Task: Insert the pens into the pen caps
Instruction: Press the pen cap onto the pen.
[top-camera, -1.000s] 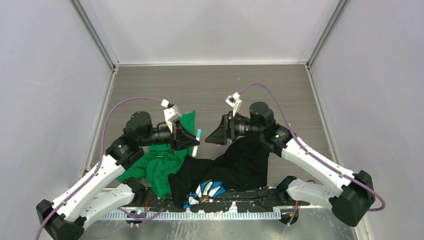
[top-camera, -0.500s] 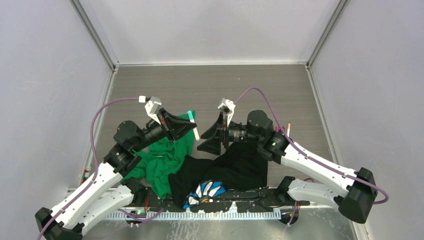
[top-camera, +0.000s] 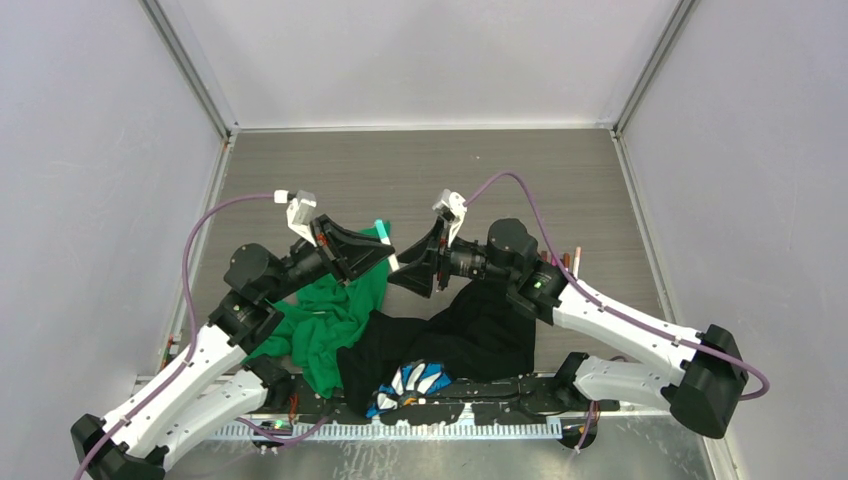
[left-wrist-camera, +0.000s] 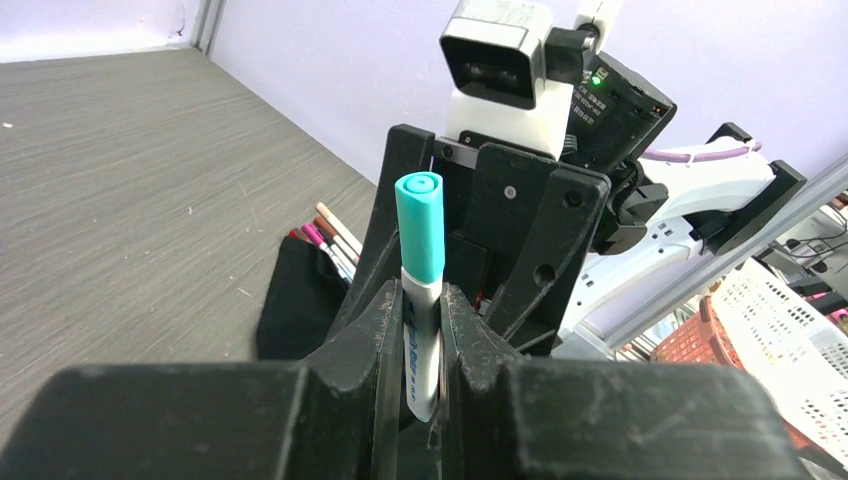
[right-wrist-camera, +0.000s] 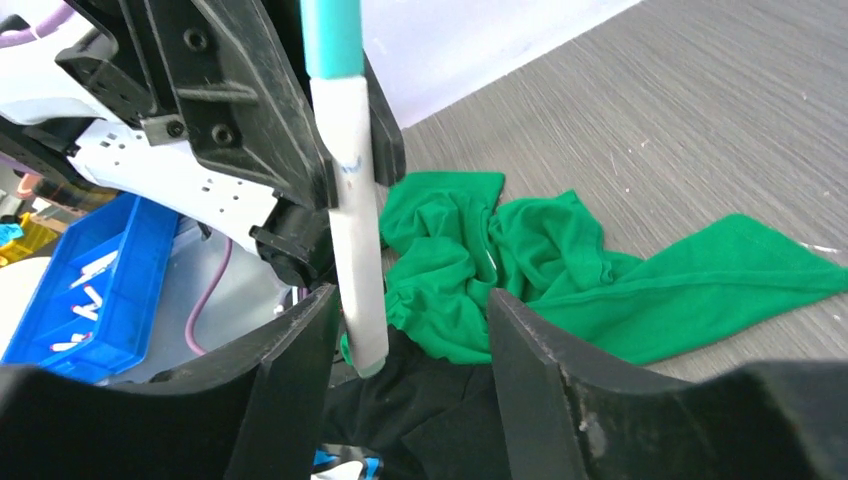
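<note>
Pen is off the table, in the air mid-workspace between the two arms. I have it pinched across the white barrel by the left gripper, both fingers pressed onto it. Teal cap sits on the end that sticks out past the fingertips. The other end has a small teal plug and pokes out the far side of the grip. Right gripper faces the left one head-on, fingers spread wide. The plug end sits in the gap between them. On the right wrist cam it is just beside one finger; can't tell if it touches. It is well apart from the other finger. On the top cam the two grippers are nearly nose to nose above the far edge of the green cloth. That cloth lies crumpled under the left arm. Black cloth lies under the right arm, touching the green one at the near side. A blue-and-white patterned piece shows at its near edge. Spare pens lie bunched on the table beside the right forearm, at the black cloth's edge. Blue bin with small white bits in it shows behind the left arm on the right wrist cam.
</note>
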